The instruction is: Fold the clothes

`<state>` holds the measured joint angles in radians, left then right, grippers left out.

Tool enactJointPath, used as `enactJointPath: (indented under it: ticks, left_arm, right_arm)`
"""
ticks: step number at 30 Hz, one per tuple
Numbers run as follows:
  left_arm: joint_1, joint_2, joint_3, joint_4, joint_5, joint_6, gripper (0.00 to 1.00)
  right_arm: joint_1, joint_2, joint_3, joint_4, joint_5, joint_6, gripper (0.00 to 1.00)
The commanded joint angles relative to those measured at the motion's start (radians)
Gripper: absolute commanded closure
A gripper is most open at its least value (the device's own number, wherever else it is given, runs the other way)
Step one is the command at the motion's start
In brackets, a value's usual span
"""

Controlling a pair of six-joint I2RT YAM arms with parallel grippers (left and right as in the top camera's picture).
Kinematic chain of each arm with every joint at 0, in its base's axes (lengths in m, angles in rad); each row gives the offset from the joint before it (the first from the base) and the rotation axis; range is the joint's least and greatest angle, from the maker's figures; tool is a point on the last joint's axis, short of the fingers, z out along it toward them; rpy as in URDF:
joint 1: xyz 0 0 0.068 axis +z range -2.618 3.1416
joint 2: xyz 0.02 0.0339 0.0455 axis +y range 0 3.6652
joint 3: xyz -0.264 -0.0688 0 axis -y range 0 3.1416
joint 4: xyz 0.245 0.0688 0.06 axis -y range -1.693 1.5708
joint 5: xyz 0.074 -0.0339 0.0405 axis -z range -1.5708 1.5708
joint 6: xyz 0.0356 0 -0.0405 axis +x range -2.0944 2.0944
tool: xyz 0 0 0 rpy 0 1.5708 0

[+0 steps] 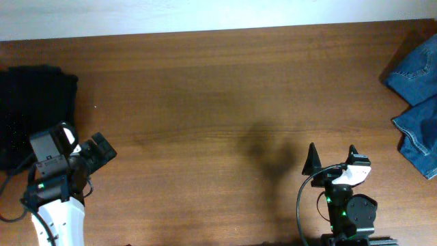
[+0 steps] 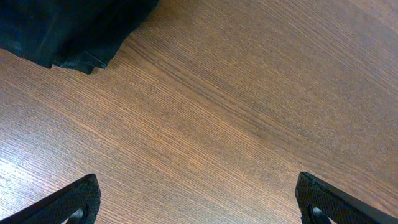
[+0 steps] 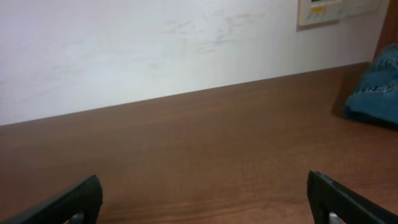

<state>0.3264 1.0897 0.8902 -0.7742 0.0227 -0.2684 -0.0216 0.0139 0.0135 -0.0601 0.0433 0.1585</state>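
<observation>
Wood-grain table (image 1: 205, 89) fills the overhead view, with a plain white wall (image 3: 124, 50) running along the table's far edge.

- Black clothes (image 1: 34, 102): compact dark heap at the table's left edge, in the far half. Can't tell whether it's folded or just bunched, since the fabric is too dark to read. The left wrist view shows one hemmed corner (image 2: 68, 31) lying flat on the table.
- Blue denim jeans (image 1: 416, 89): at the table's far-right corner, crumpled and running off the table's right edge. The right wrist view catches a rumpled lump of them (image 3: 373, 93) on the table, close to the wall.
- Left arm: at the table's near-left, with its wrist overlapping the near edge of the black heap in the overhead view. Left gripper (image 2: 198, 186) has its fingers spread wide, with bare table between them and nothing held. Its tips are clear of the black cloth.
- Right arm: at the table's near edge, right of centre. Right gripper (image 1: 332, 154) points toward the far edge. Its fingers are spread fully and it holds nothing. It is well apart from both garments.
- Beige wall plate (image 3: 320, 11) with a small yellow label is on the wall above the table's far-right corner. The label text is too small to read.
</observation>
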Motion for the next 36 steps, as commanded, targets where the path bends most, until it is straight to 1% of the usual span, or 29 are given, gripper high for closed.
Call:
enactJointPath:
  ticks: [1,7,12,36]
  left_arm:
    - [-0.005,0.004,0.014,0.002,0.004,0.016,0.00]
    - [-0.005,0.004,0.014,0.002,0.004,0.016,0.00]
    - [-0.005,0.004,0.014,0.002,0.004,0.016,0.00]
    - [-0.005,0.004,0.014,0.002,-0.011,0.016,0.00]
  right_arm:
    - [0.007,-0.011,-0.008,0.018,-0.002,0.008,0.01]
    - [0.007,-0.011,-0.008,0.021,-0.002,0.008,0.01]
    - [0.007,-0.010,-0.008,-0.018,-0.002,0.008,0.01]
    - [0.007,-0.008,-0.008,-0.018,-0.003,0.008,0.01]
